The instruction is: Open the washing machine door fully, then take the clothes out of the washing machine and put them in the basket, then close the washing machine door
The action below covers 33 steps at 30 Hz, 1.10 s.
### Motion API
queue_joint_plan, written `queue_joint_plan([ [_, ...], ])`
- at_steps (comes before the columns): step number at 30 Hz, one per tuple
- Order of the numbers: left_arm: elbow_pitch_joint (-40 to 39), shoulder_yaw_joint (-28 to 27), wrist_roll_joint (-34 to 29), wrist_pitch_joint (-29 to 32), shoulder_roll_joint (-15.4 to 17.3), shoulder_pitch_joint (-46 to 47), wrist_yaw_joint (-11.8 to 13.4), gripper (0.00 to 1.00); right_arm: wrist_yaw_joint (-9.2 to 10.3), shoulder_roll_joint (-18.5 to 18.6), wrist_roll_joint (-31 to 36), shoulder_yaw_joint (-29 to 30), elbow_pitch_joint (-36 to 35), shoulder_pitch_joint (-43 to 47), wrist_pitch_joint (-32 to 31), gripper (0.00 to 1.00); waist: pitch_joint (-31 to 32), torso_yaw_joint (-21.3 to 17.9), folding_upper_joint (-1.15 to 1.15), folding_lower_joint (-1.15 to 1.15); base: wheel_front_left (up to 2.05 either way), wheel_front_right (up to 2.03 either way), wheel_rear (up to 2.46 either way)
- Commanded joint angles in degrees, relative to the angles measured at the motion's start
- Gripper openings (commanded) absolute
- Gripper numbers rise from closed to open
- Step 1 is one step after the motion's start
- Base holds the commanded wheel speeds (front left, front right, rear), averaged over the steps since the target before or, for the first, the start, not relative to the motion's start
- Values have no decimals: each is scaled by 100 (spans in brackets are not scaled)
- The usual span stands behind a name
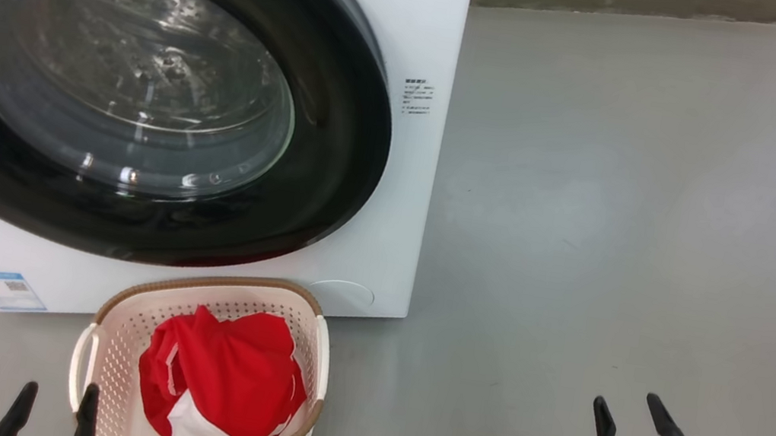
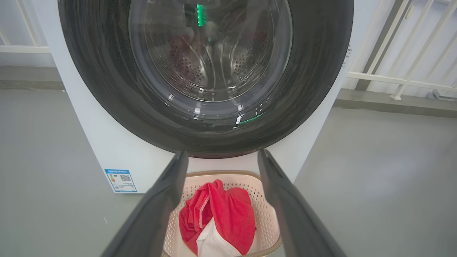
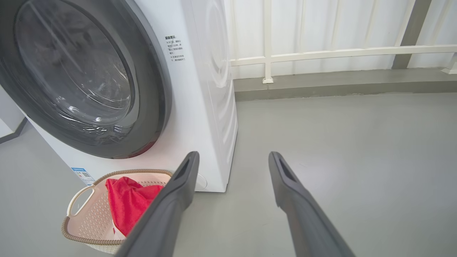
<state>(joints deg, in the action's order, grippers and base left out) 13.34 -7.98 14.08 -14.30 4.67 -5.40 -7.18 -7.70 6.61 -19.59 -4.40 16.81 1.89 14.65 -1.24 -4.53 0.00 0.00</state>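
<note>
Grey floor (image 1: 628,208) bears washing machine (image 1: 420,30) and basket (image 1: 115,354).

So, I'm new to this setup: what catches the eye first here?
The washing machine door, a big glossy black ring, sits shut on the white washing machine at upper left. Just below it, the bright red clothes lie heaped in the cream basket on the grey floor.
</note>
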Motion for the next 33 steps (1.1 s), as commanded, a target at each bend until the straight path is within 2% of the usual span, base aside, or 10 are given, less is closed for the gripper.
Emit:
queue_joint_plan([
  [1, -159, -239, -60, -70, 77, 27, -31, 100, 21, 64, 14, -72, -149, 11, 35, 100, 30, -42, 0, 0, 0, 0, 0],
  [33, -228, -322, 31, -70, 2, -19, -31, 100, 21, 46, 25, 103, -226, 149, 35, 100, 52, -89, 0, 0, 0, 0, 0],
])
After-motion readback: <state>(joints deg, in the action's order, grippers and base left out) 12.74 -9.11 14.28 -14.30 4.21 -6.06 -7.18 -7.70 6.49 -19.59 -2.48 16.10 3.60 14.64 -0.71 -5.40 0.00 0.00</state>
